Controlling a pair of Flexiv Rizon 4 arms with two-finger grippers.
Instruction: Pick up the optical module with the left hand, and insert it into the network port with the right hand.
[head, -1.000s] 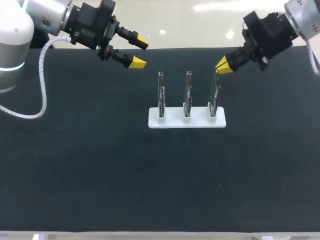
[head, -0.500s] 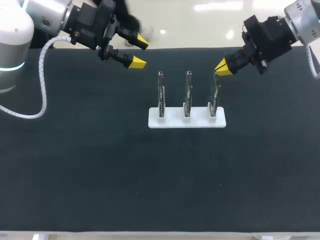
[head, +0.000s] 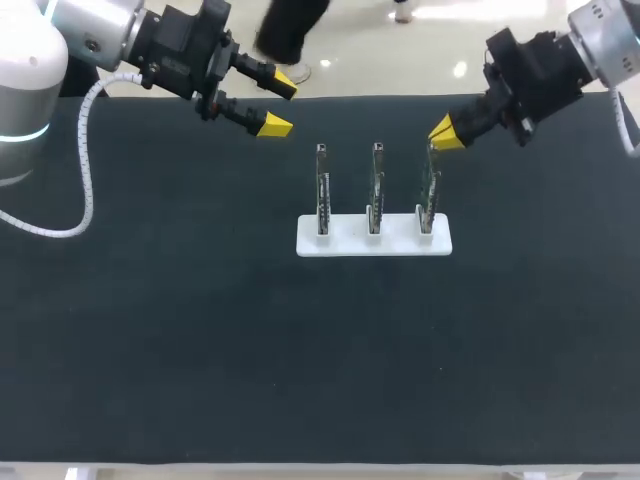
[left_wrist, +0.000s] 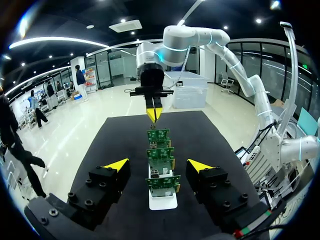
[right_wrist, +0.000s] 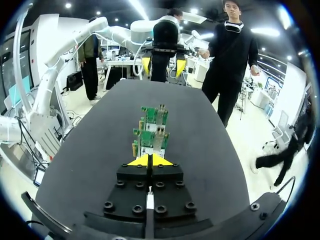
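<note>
Showing left pincer (head: 278, 104) wide open and empty, sighted along three upright boards (head: 375, 185) slotted in a white rack (head: 345, 241) on the worktop (head: 200, 330), likely for access; right pincer (head: 446, 132) closed tip-to-tip, empty, just above the rightmost board (optical module not discernible).

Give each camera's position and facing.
Head view: above and behind, looking down on the table; left gripper and right gripper show.
Left wrist view: on that wrist, facing the board rack ahead of its open fingers.
Right wrist view: on that wrist, facing the rack's other end past shut tips.
Wrist views share the rack, seen from opposite ends.
</note>
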